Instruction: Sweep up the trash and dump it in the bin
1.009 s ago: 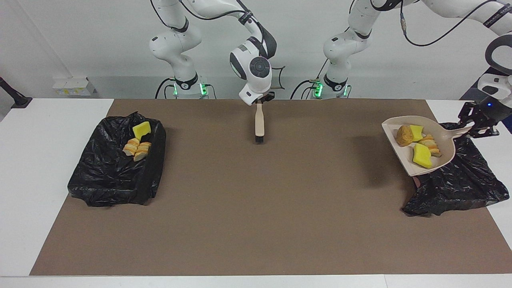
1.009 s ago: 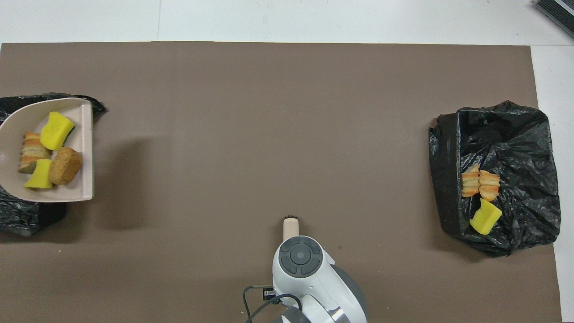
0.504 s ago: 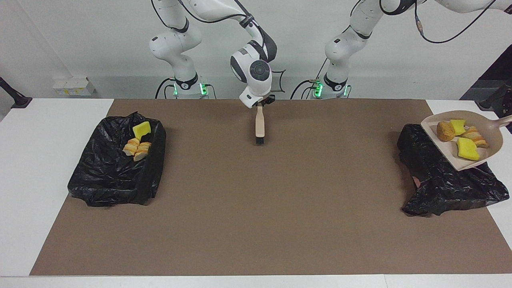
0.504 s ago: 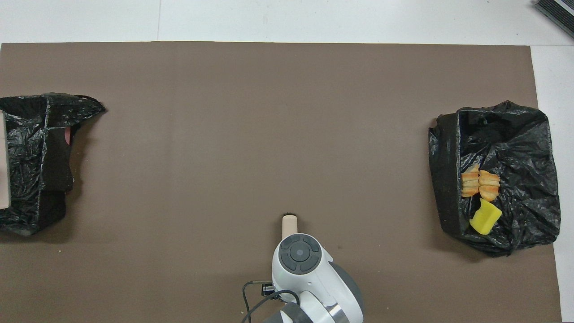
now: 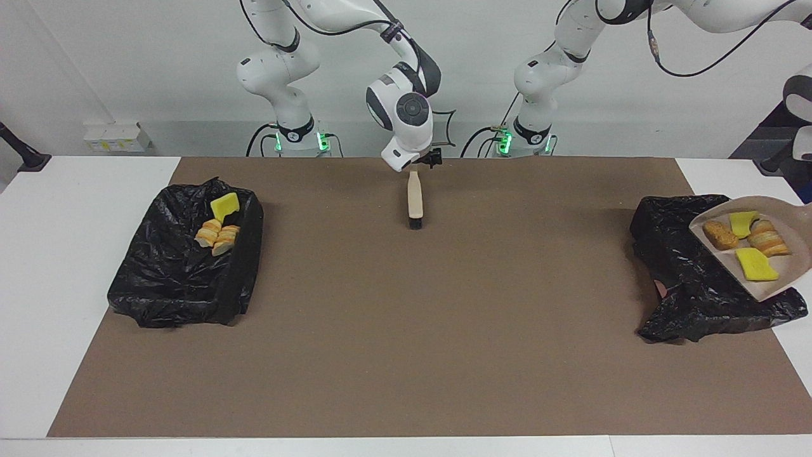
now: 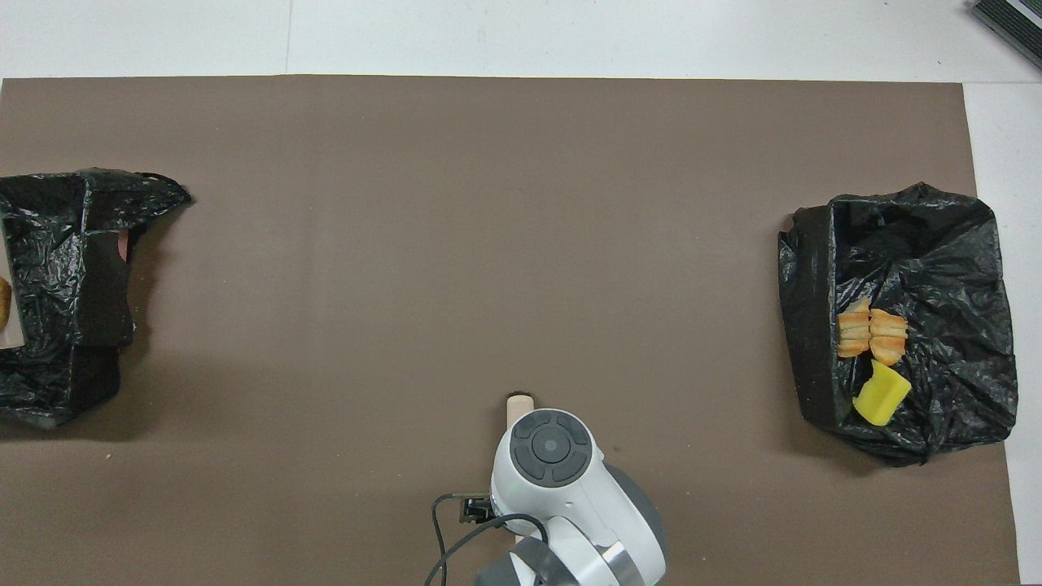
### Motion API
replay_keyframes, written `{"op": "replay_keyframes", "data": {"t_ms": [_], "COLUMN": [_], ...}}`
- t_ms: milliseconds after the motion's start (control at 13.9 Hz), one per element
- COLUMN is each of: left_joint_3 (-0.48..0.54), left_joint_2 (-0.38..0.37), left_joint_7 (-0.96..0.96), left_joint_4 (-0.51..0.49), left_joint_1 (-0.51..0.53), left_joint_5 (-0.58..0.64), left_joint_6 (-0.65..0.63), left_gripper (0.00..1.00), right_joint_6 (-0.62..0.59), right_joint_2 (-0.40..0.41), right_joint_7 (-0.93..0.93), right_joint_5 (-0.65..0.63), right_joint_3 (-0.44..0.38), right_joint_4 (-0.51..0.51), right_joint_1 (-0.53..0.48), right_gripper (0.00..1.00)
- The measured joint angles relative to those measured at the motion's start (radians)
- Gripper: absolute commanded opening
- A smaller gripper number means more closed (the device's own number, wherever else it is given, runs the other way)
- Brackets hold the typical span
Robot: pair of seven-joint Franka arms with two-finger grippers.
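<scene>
The bin (image 5: 184, 273) lined with a black bag, toward the right arm's end from the brush (image 5: 414, 200), is unchanged. It holds the same yellow sponge chunk (image 5: 224, 205) and bread lumps (image 5: 217, 236).

The brush lies flat on the brown mat (image 5: 406, 355) where it lay a second ago. The right pincer (image 5: 426, 157), which gripped the handle end then, now sits just above it and apart from it; whether it is spread or clenched cannot be told.

Toward the left arm's end from the brush, the dustpan (image 5: 780, 289) has moved off the brush-side edge of the second bin (image 5: 685, 254). It now hangs over the bin's outer part, with two sponge chunks (image 5: 755, 265) and two bread lumps (image 5: 720, 235) still in it.

Its handle runs off the picture's edge, and the left pincer, clenched on the dustpan, is out of both views. From overhead only a sliver of the pan shows, and the right arm's wrist (image 6: 562, 472) covers all but the brush's tip.
</scene>
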Motion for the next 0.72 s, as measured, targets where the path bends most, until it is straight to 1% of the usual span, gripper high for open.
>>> {"op": "replay_keyframes", "data": {"t_ms": [216, 288, 432, 576, 721], "left_joint_3": [-0.003, -0.002, -0.002, 0.0, -0.006], "left_joint_2": [-0.086, -0.109, -0.136, -0.167, -0.202], "left_joint_7": [-0.17, -0.193, -0.205, -0.205, -0.21], "left_joint_4": [-0.131, -0.153, -0.165, -0.165, -0.165], "left_joint_1": [-0.101, -0.123, -0.14, -0.141, -0.149], "left_joint_5": [0.243, 0.318, 0.448, 0.5, 0.484], "left_joint_6": [-0.011, -0.028, -0.052, -0.07, -0.108], "left_gripper": [0.0, 0.0, 0.0, 0.0, 0.0], "right_joint_6": [0.0, 0.0, 0.0, 0.0, -0.018], "right_joint_2": [-0.073, -0.099, -0.127, -0.132, -0.134], "right_joint_7": [0.0, 0.0, 0.0, -0.005, -0.05], "right_joint_5": [-0.101, -0.149, -0.226, -0.288, -0.31], "right_joint_3": [-0.003, -0.004, -0.006, -0.008, -0.009], "right_joint_4": [0.04, 0.054, 0.082, 0.115, 0.166], "right_joint_1": [-0.102, -0.145, -0.215, -0.283, -0.371], "right_gripper": [1.0, 1.0, 1.0, 1.0, 1.0]}}
